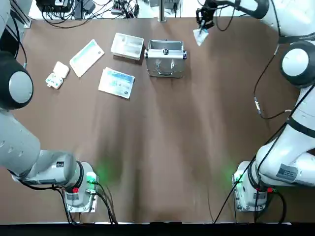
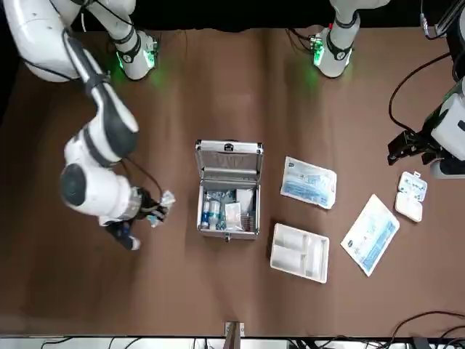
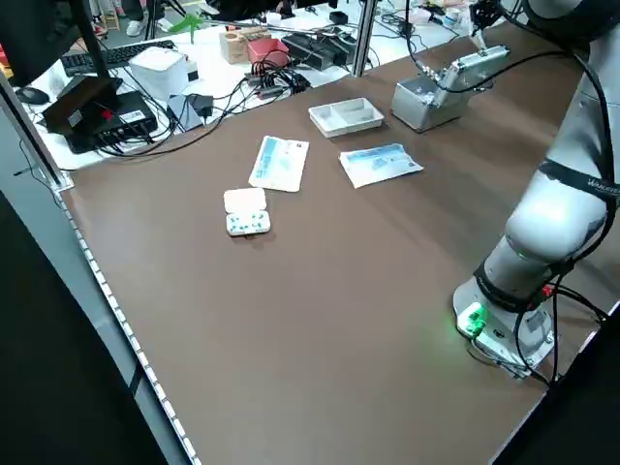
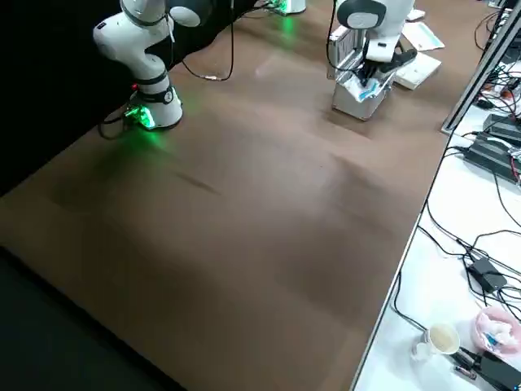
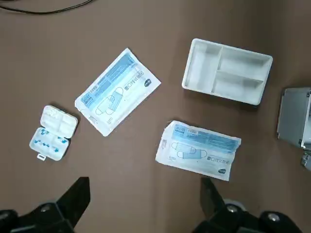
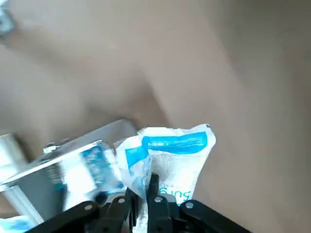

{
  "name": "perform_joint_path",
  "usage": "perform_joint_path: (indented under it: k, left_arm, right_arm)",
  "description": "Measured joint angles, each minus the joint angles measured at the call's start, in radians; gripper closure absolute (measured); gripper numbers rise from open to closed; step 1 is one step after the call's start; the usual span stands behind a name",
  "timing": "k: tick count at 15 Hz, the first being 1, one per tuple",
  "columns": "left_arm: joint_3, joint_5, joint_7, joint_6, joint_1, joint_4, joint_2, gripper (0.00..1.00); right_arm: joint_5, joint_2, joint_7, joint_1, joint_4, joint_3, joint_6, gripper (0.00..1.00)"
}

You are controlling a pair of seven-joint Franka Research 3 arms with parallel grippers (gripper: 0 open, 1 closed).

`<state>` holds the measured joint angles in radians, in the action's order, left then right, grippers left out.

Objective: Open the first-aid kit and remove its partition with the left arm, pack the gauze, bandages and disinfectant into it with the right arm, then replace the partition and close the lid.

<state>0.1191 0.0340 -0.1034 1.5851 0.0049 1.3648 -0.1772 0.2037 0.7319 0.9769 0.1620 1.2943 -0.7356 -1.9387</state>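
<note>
The silver first-aid kit [image 2: 227, 190] stands open at the table's far middle, its lid [image 2: 229, 155] upright, with small blue-and-white items inside; I cannot single out the disinfectant among them. The cream partition [image 2: 299, 251] lies on the table beside the kit [image 1: 166, 59], toward the left arm's side. My right gripper [image 1: 203, 23] hovers off the kit's other side, shut on a crumpled white-and-blue packet [image 6: 170, 153]. The left gripper [image 5: 146, 204] hangs open and empty above two flat packets and a pill box.
Two flat blue-and-white packets [image 5: 118, 91] [image 5: 198, 149] and a small white pill box [image 5: 52, 132] lie beyond the partition [image 5: 227, 71] on the left arm's side. Cables and desk clutter [image 3: 116, 97] run along the far edge. Both arm bases [image 1: 81, 189] [image 1: 251, 189] stand at the near edge.
</note>
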Motion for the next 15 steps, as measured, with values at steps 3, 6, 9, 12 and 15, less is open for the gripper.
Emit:
perform_joint_path:
  k: [3,6,9,12,15]
  left_arm:
    - [0.0,0.0,0.0,0.0,0.0,0.0,0.0,0.0]
    - [0.0,0.0,0.0,0.0,0.0,0.0,0.0,0.0]
    - [0.0,0.0,0.0,0.0,0.0,0.0,0.0,0.0]
    - [0.001,0.0,0.0,0.0,-0.001,0.0,0.0,0.0]
    - [0.001,0.0,0.0,0.0,-0.002,0.0,0.0,0.0]
  right_arm:
    - [0.0,0.013,0.032,-0.07,0.0,0.004,-0.12,0.89]
    - [-0.001,0.023,0.048,-0.149,0.0,0.038,-0.236,0.89]
    - [-0.001,0.052,0.07,-0.267,0.0,0.124,-0.332,0.89]
    - [-0.001,0.096,0.084,-0.37,0.0,0.187,-0.399,0.89]
    - [-0.002,0.124,0.085,-0.401,0.0,0.197,-0.431,0.89]
